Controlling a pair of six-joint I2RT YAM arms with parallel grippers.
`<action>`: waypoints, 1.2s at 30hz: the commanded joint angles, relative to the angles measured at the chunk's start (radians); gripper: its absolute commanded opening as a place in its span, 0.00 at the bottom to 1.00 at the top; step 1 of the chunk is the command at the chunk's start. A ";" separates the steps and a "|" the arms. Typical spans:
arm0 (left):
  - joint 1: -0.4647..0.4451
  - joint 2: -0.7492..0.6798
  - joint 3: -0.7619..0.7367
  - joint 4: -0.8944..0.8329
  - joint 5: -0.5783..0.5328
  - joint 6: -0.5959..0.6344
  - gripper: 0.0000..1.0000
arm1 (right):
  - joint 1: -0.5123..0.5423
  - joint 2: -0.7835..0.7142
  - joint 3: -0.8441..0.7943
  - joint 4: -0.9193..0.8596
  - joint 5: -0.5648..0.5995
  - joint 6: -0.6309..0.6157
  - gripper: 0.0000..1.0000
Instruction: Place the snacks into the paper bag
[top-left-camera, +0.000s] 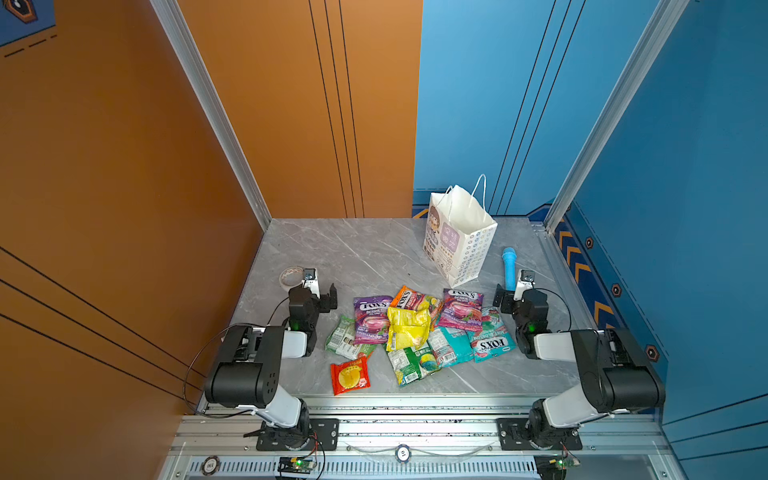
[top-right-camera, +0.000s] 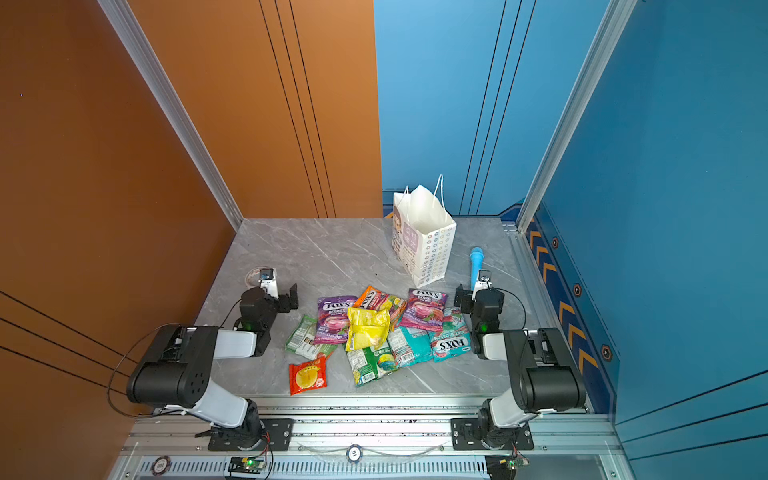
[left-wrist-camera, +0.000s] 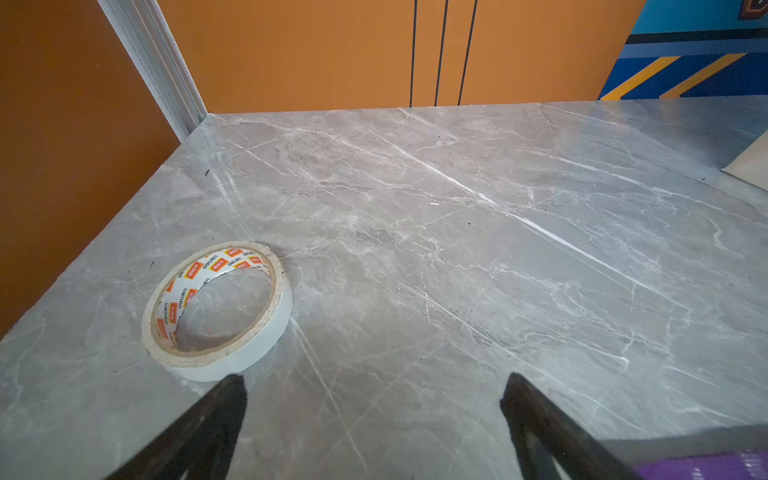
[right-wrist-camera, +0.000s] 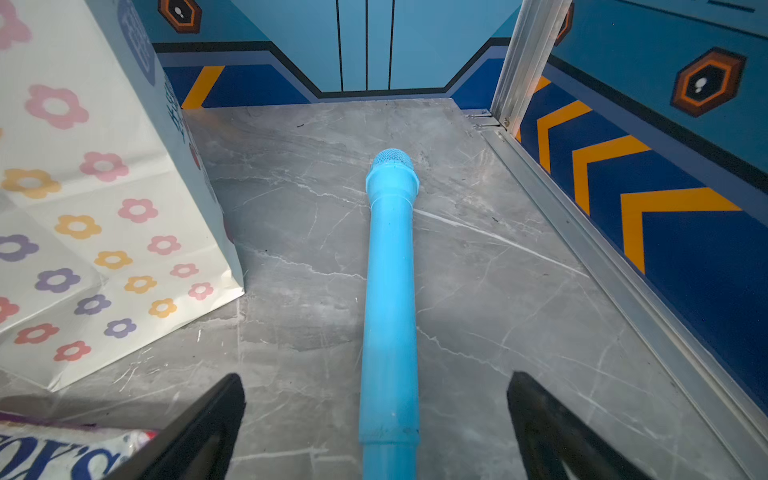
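1. Front edge first: a red pouch (top-left-camera: 350, 375) lies flat and alone on the grey table (top-left-camera: 353, 249).
2. Just behind it, the snacks (top-left-camera: 451, 347) sit in a loose heap between the two arms. A yellow pouch (top-left-camera: 407, 328) tops the middle, a purple packet (top-left-camera: 371, 318) lies left of it and a teal packet (top-left-camera: 492, 338) right. All are on the table, none in the bag.
3. Left gripper (left-wrist-camera: 374, 386): claw spread wide, holding nothing, with a tape roll (left-wrist-camera: 216, 311) just beyond it.
4. Right gripper (right-wrist-camera: 376, 384): spread wide too, empty, with the blue microphone-shaped stick (right-wrist-camera: 390, 270) running between its fingers.
5. Farthest back, the paper bag (top-left-camera: 461, 237) stands upright with its mouth open, just beyond the heap.
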 joint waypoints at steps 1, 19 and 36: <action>-0.008 -0.001 -0.007 -0.015 -0.002 0.012 0.98 | -0.006 0.004 0.016 -0.017 -0.017 0.009 1.00; 0.019 0.002 -0.004 -0.014 0.040 -0.008 0.98 | -0.006 0.003 0.017 -0.017 -0.017 0.009 1.00; 0.004 -0.012 -0.020 0.003 0.026 0.001 0.98 | -0.004 -0.001 0.020 -0.016 -0.016 0.009 1.00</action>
